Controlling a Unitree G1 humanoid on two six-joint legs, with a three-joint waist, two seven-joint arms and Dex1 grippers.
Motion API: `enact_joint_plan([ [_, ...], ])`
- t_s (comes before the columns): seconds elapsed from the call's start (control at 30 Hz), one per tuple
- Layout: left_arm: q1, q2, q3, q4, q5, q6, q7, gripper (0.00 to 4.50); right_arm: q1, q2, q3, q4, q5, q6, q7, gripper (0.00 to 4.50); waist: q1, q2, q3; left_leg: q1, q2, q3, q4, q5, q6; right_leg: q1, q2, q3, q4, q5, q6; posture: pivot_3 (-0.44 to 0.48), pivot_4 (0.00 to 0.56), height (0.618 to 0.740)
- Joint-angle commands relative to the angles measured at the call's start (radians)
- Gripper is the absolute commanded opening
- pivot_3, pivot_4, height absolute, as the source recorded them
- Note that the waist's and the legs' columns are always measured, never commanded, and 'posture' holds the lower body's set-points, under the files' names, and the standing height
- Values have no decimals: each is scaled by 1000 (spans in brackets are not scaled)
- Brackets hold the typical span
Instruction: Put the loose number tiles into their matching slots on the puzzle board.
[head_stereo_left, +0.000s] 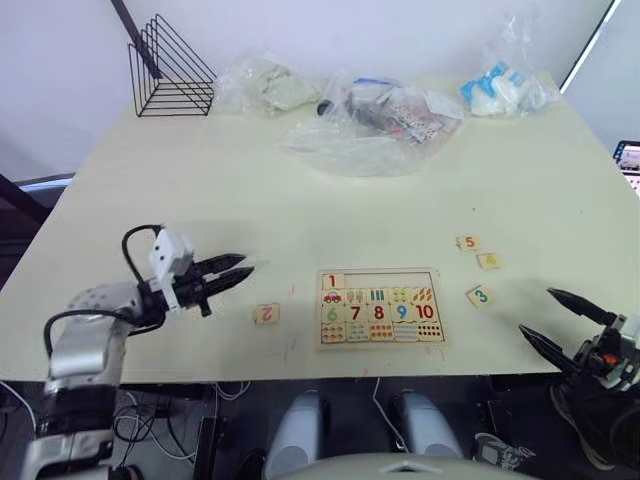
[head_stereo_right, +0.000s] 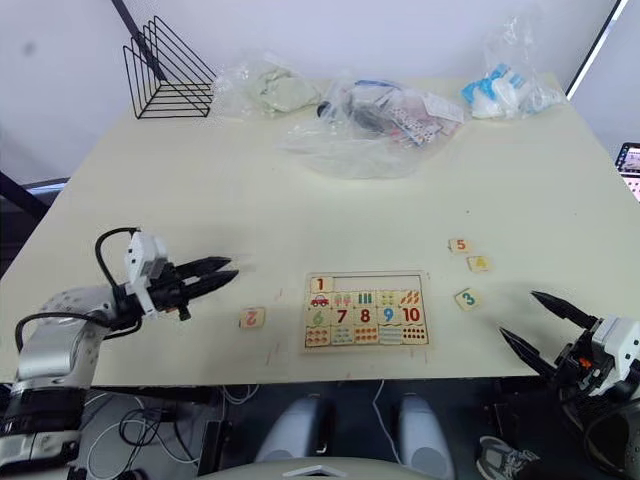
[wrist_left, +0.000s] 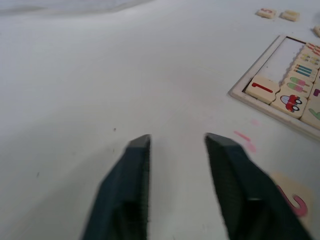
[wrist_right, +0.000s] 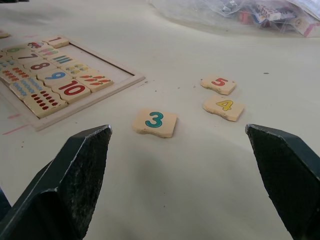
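Pale-wood puzzle board (head_stereo_left: 380, 274), tile 1 (head_stereo_left: 333, 282) slotted, four slots bare; left gripper (head_stereo_left: 232, 274) slightly parted, right gripper (head_stereo_left: 560, 320) wide apart.

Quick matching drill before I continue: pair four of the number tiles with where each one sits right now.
Tiles:
1. red-digit 1 wooden tile
2. pink-digit 2 wooden tile
3. teal-digit 3 wooden tile
4. red-digit 5 wooden tile

Places:
A. on the table, nearest the right pincer
B. seated in the pale wooden puzzle board
C. loose, left of the board
D. beside the yellow-digit 4 tile

Pairs: 1-B, 2-C, 3-A, 4-D
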Motion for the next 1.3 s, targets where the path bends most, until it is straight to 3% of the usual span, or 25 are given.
enact_joint_plan([
  [0.03,86,25,101,-79,-58,-20,-10,3579,22,-3,-40,-31,27,-20,-5,4500,0,0,0,0,0,0,0,0,0,0,0,0,0,0,0,0,150,740],
  [0.1,150,27,131,-100,-68,-40,-25,4464,35,-3,-44,-39,30,-10,-15,4500,0,0,0,0,0,0,0,0,0,0,0,0,-1,0,0,0,150,740],
  [0.13,176,26,144,-108,-76,-45,-29,4488,40,-4,-46,-41,32,-7,-19,4500,1,0,0,0,0,0,-1,0,0,0,0,0,-1,0,0,0,150,740],
  [0.4,360,12,178,-83,-71,-187,-113,4488,87,-28,-56,-46,77,47,12,4500,1,0,0,2,1,1,-2,0,0,2,-1,0,-4,-1,-2,0,150,740],
  [1.3,342,6,126,-71,-76,-211,-113,4488,95,-72,-78,-39,67,79,40,4500,1,0,0,3,1,2,-2,0,0,4,0,0,-5,-1,-2,0,150,740],
])
